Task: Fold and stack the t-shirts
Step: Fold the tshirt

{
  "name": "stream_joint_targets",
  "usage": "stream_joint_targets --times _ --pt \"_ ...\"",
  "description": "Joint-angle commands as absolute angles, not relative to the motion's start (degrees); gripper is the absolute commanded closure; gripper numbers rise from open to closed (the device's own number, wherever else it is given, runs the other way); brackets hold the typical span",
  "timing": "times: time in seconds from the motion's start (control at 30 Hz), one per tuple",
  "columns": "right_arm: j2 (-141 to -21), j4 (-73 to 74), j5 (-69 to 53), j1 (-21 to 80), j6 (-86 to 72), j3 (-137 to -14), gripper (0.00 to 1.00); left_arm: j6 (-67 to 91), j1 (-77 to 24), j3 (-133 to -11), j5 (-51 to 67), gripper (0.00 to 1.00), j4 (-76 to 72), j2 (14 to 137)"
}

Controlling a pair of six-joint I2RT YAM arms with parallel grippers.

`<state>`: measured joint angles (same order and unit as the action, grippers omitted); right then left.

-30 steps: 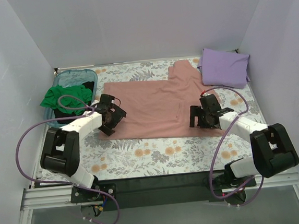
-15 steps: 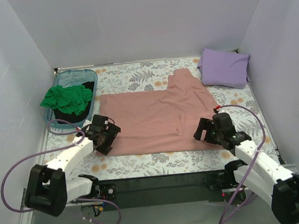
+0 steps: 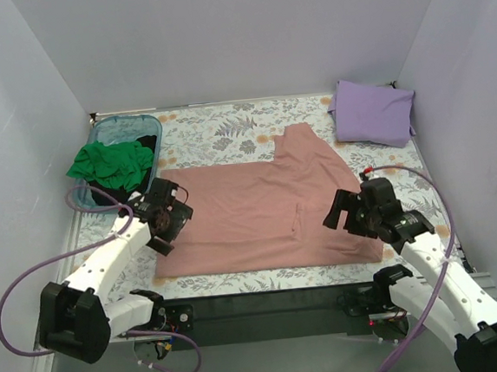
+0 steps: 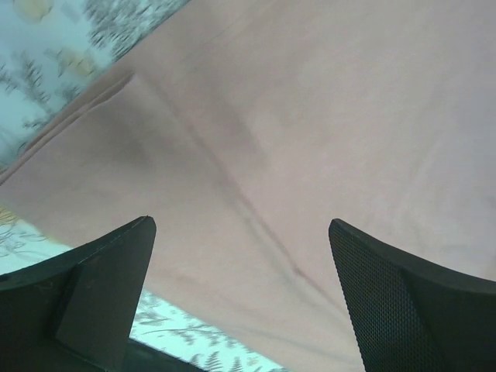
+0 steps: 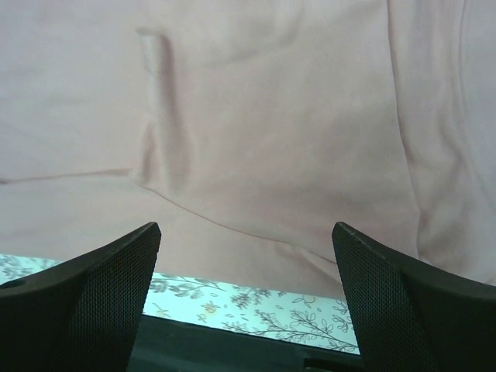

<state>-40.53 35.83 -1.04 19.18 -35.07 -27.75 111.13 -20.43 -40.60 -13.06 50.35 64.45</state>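
Note:
The salmon-pink t-shirt lies spread flat on the floral table cover, one sleeve pointing to the back. My left gripper is open and empty just above the shirt's left edge; the left wrist view shows its jaws wide apart over pink cloth. My right gripper is open and empty over the shirt's near right corner; its jaws stand wide apart over the shirt's hem. The folded lavender t-shirt lies at the back right. The green t-shirt and black t-shirt lie bunched in the tub.
The teal plastic tub stands at the back left. The floral table cover shows behind the pink shirt and along its near edge. White walls close in the back and both sides. The black table edge runs along the front.
Both grippers have drawn back toward the near edge. The pink shirt has slid nearer with them and lies flatter, its near hem now close to the table's front.

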Motion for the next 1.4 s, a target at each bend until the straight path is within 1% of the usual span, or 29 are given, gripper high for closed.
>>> stream_joint_targets --times 0.0,0.13,0.17,0.2,0.27,0.3,0.33,0.37,0.4,0.43,0.47,0.53,0.6,0.63,0.67,0.7,0.73,0.8,0.87,1.03,1.07,1.17,1.33,1.37 --pt "-43.8 33.8 2.4 19.2 -31.0 -38.8 0.02 110.6 -20.6 -49.8 -20.2 0.05 54.5 68.7" --pt "-53.7 32.3 3.7 19.2 -27.8 -46.6 0.02 108.3 -19.9 -58.6 -22.3 0.05 53.0 75.8" --pt "-55.4 32.1 4.2 19.2 -26.6 -48.0 0.02 107.4 -19.7 -63.0 -22.7 0.05 53.2 77.6" --pt "-56.9 31.7 5.4 19.2 -26.2 -49.2 0.02 107.1 -19.3 -64.8 -22.8 0.05 53.1 81.9" --pt "-61.4 31.2 5.8 19.2 -24.9 -53.0 0.02 106.2 -18.6 -69.4 -23.9 0.05 52.8 86.5" --pt "-62.8 30.4 5.8 19.2 -24.4 -54.1 0.02 106.0 -18.5 -74.1 -24.2 0.05 53.0 88.9" --pt "-65.4 30.0 5.5 19.2 -24.0 -55.4 0.02 105.9 -17.8 -76.4 -24.6 0.05 53.6 94.1" --pt "-66.6 29.7 5.5 19.2 -23.5 -57.4 0.02 106.0 -17.4 -78.7 -25.7 0.05 54.0 96.6" --pt "-67.8 29.2 5.3 19.1 -22.5 -58.4 0.02 106.3 -16.7 -83.6 -25.8 0.05 54.8 98.9" --pt "-69.9 29.2 5.4 19.2 -22.2 -59.3 0.02 106.1 -16.2 -86.0 -25.7 0.05 56.6 104.3" --pt "-70.8 29.1 5.6 19.1 -22.0 -60.6 0.02 106.8 -15.8 -88.9 -26.8 0.05 57.9 106.7" --pt "-73.0 28.8 6.3 19.1 -21.0 -61.3 0.01 107.7 -15.7 -95.8 -27.9 0.07 59.4 111.5" --pt "-74.2 28.7 6.8 19.1 -20.5 -61.7 0.02 107.2 -15.6 -100.1 -28.4 0.1 60.5 118.1" --pt "-75.0 28.7 6.9 19.1 -20.0 -61.6 0.02 108.4 -15.6 -105.9 -28.9 0.1 63.9 120.3" --pt "-75.3 28.7 7.1 19.1 -19.7 -61.6 0.02 109.0 -15.6 -108.0 -29.2 0.1 65.7 124.4" --pt "-75.7 28.6 7.5 19.1 -19.5 -61.4 0.02 110.2 -15.6 -110.0 -30.6 0.1 67.4 125.8" --pt "-76.2 28.5 8.2 19.1 -19.5 -61.3 0.02 112.0 -15.6 -111.5 -31.7 0.11 69.3 127.3" --pt "-76.6 28.5 8.2 19.0 -19.0 -61.1 0.02 112.1 -15.4 -113.8 -32.3 0.12 69.3 129.6" --pt "-76.9 28.5 7.6 19.0 -17.9 -60.5 0.02 112.8 -14.9 -115.0 -32.6 0.14 69.2 131.2" --pt "-75.8 28.4 7.8 18.7 -17.8 -59.4 0.02 116.6 -14.4 -114.3 -33.9 0.21 70.9 133.0" --pt "-75.6 28.3 7.7 18.8 -17.8 -59.2 0.02 117.0 -14.3 -114.1 -34.2 0.24 70.9 133.2" --pt "-75.4 28.3 7.2 18.8 -17.6 -58.9 0.02 117.7 -14.2 -115.0 -34.6 0.27 71.3 134.6" --pt "-75.1 28.2 7.4 18.8 -17.6 -58.4 0.02 120.0 -13.6 -117.8 -35.0 0.28 73.9 136.5" --pt "-75.1 28.1 7.4 18.8 -17.7 -58.3 0.02 121.0 -13.5 -117.8 -35.2 0.3 74.6 136.7"
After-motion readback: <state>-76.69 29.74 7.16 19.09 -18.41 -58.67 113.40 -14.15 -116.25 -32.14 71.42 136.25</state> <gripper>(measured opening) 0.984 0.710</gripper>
